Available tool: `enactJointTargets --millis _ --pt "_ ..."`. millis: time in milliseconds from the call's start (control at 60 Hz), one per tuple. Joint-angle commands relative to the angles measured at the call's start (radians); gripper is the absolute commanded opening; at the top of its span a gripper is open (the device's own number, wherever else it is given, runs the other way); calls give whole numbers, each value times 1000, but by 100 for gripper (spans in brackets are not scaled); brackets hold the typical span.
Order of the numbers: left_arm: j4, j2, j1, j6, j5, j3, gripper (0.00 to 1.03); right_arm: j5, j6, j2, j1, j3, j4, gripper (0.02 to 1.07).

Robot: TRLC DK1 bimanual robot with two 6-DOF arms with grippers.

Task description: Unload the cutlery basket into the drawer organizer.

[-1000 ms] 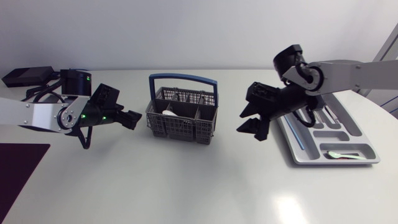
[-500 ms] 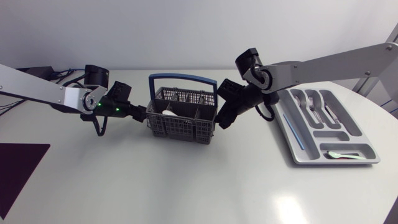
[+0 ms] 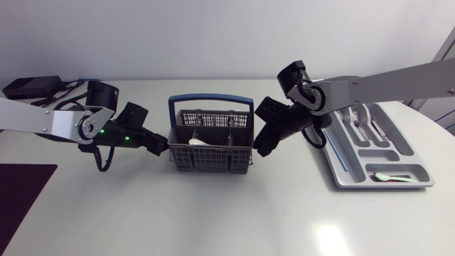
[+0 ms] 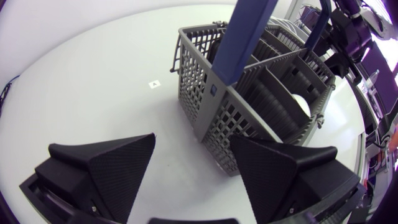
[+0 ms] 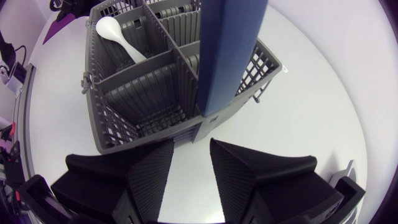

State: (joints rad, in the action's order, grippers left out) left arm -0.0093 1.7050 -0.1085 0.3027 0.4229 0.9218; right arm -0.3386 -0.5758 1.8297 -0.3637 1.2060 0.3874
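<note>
The grey mesh cutlery basket (image 3: 210,146) with a blue handle (image 3: 210,100) stands mid-table. A white spoon (image 3: 199,143) lies in it, also seen in the right wrist view (image 5: 115,37). My left gripper (image 3: 158,144) is at the basket's left end. Its fingers stand wide open (image 4: 193,140), with the basket's corner (image 4: 211,134) just ahead of them. My right gripper (image 3: 261,142) is at the basket's right end, under the handle. Its fingers (image 5: 191,144) are a narrow gap apart, with only bare table between them. The grey organizer (image 3: 340,178) lies at the right.
The organizer holds several forks and spoons (image 3: 359,121), a thin blue stick (image 3: 334,153) and a pale green piece (image 3: 387,178). A black box (image 3: 32,87) with cables sits at the back left. A dark mat (image 3: 21,192) lies at the left front edge.
Both arms have come in from the sides to the basket's two ends. The basket has turned from skew to square. My right gripper's fingers have drawn closer together.
</note>
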Motion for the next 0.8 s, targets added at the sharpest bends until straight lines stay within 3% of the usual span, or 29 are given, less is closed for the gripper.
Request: enactJointTargets --millis 0,200,300,450,583,650,783 --pt "6 -64 -45 24 51 -60 86 -36 21 -58 -23 -75 -19 48" --pt "22 -108 -56 52 42 -147 86 23 22 -133 -23 -192 -71 50" --pt "23 -146 -17 73 13 -156 91 39 27 -173 -17 -207 -68 60" --pt "5 -248 76 93 14 -175 94 148 37 -283 -14 -233 -48 62" --pt "-21 -341 105 119 22 -201 95 256 59 -383 -72 -233 -12 62" --pt "-49 -372 102 119 36 -201 95 299 62 -406 -106 -224 5 62" --pt "-187 -482 23 104 56 -181 95 374 100 -434 -201 -189 39 62"
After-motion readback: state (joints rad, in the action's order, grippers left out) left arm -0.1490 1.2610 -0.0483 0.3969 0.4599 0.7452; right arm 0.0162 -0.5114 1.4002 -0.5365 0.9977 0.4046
